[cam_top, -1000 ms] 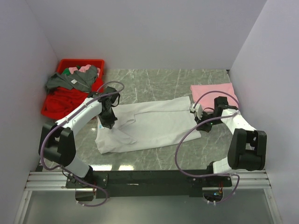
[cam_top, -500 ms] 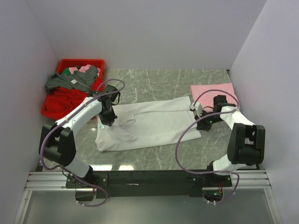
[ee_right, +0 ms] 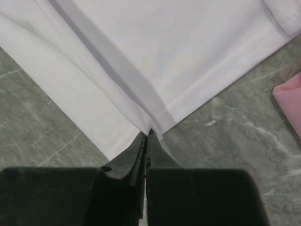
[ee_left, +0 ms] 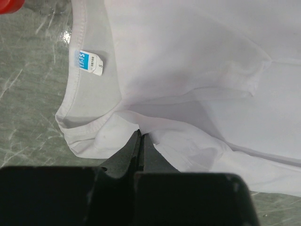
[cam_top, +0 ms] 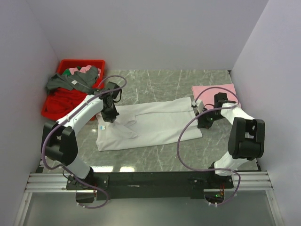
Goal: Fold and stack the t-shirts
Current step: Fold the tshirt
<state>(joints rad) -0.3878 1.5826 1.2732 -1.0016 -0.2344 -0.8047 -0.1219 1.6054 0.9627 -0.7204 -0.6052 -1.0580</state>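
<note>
k: where does the shirt lie?

me: the white t-shirt (cam_top: 150,125) lies flat mid-tabletop (cam_top: 160,82). from the layered edges at the hem i judge it already doubled into a long band. its long axis runs left to right across the top view. the neck end, with the neck label (ee_left: 89,62), is at the left and the hem end is at the right.

k: claws?

me: the left claw (ee_left: 141,137) is closed, its tips pinching a fold of the white cloth just beside the collar. the right claw (ee_right: 146,135) is closed too, nipping a hem corner. each arm has the end on its own side, and the shirt spans the gap between them.

k: and the pink one?

me: the pink t-shirt (cam_top: 214,91) is folded and lies at the far right of the tabletop, just beyond the hem end. it is near the right claw and well apart from the left. a red bin (cam_top: 81,62) of other clothes sits far left, past the neck end.

k: what does the next move turn on?

me: my judgement is that the fold must go across the long axis, with one end carried over the other. the stack is on the right arm's side, so i'd bring the neck end over toward the hem with the left arm. the risk is the right pinch, which looks thin at that corner and could slip.
</note>
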